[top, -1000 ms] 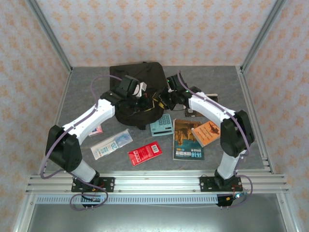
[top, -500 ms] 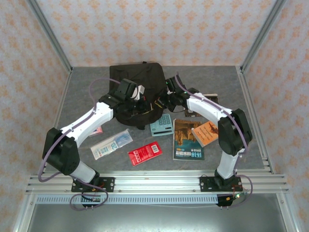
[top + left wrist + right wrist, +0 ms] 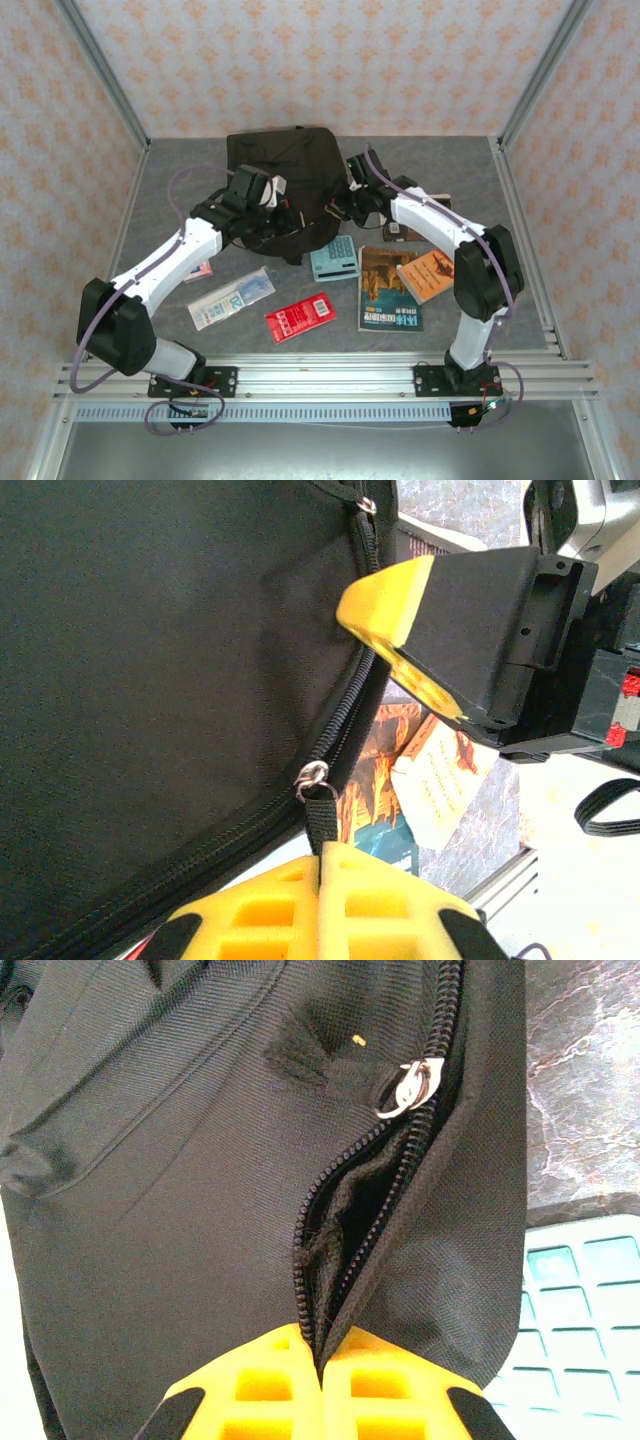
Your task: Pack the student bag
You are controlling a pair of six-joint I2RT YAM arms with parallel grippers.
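Right wrist: student bag (image 3: pixel 150 1160), zipper (image 3: pixel 392 1205) part-open

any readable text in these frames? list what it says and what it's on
No text reads clearly enough to quote.
book: cover title print, too small.
red packet: white barcode-like label, too small.
clear packet: blue print, blurred.
orange booklet: print, too small.
calculator: key markings unreadable.
student bag: no label visible.

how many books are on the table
2: a large brown-and-teal paperback book near the front right, and a smaller orange paperback book overlapping its right edge. A dark flat item under the right arm may be a third.
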